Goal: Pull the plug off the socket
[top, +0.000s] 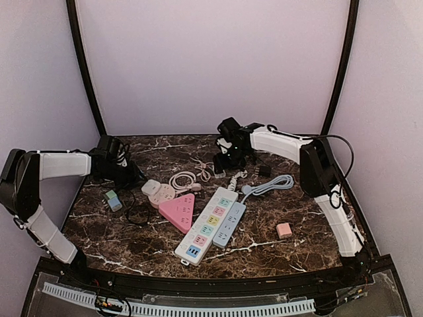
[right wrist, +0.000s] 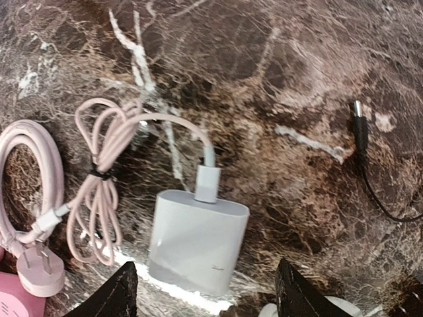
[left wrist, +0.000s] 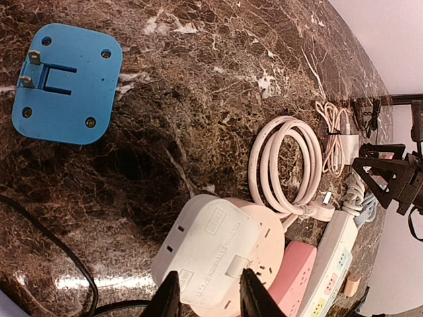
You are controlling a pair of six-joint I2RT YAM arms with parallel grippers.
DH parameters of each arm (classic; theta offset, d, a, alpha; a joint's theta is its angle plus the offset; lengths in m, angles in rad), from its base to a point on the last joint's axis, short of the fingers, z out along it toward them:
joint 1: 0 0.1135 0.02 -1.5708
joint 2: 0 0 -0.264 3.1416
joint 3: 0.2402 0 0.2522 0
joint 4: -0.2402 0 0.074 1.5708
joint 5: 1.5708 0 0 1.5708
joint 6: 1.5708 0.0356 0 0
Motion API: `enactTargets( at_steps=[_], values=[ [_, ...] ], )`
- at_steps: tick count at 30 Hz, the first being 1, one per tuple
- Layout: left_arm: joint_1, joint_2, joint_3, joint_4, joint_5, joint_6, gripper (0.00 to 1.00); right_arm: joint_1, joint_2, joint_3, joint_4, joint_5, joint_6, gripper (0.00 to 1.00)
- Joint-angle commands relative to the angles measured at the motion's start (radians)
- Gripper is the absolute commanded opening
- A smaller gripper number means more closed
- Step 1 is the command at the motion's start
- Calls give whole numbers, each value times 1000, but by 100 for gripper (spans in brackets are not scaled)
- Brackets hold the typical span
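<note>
Dark marble table [top: 277, 251], pale walls behind. Right gripper [right wrist: 206, 272] is seen spread wide, nothing clamped; the white charger [right wrist: 198, 238] is laid flat on the table just ahead of it, in line with the gap between the fingers, plugged into no socket, with a pink cable [right wrist: 99, 185] attached. Left gripper [left wrist: 209, 274] is seen narrowly parted, nothing gripped; a white socket adapter [left wrist: 211, 244] is seen just beyond its tips, a blue adapter [left wrist: 66, 82] well off. Power strips [top: 208, 224] are left nearer the bases.

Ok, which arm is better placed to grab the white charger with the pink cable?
Right, probably. The right gripper is open just short of the white charger, in line with the gap between its fingers; the left gripper is away at the round white adapter.
</note>
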State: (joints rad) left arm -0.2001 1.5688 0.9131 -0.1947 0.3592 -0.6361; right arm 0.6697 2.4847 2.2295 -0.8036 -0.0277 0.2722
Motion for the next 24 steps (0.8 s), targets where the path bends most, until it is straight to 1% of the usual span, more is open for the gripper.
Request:
enactTargets(
  at_steps=[1,3,6,10,11,18,20,22,23,24],
  values=[
    [7,5,-15,1,5,7,30,-23,-88,-52,42,-18,11,67],
    [7,12,-16,4,4,6,32,-16,-107,-66,55,-44,15,62],
    [7,24,-14,9,11,2,35,14,-146,-97,86,-65,23,59],
    [11,43,-22,40,37,-11,43,72,-180,-128,135,-105,39,53],
    [13,53,-25,50,50,-20,47,86,-181,-129,149,-126,45,50],
    [38,95,-60,152,137,-78,60,178,-129,-81,212,-265,99,38],
    [39,103,-69,173,155,-90,63,197,-109,-59,219,-289,111,36],
    [39,106,-80,217,179,-108,63,216,-93,-46,233,-316,126,35],
    [40,107,-82,226,196,-114,63,221,-86,-41,241,-329,134,34],
    [40,106,-87,242,205,-129,61,226,-79,-35,244,-340,141,34]
  ],
)
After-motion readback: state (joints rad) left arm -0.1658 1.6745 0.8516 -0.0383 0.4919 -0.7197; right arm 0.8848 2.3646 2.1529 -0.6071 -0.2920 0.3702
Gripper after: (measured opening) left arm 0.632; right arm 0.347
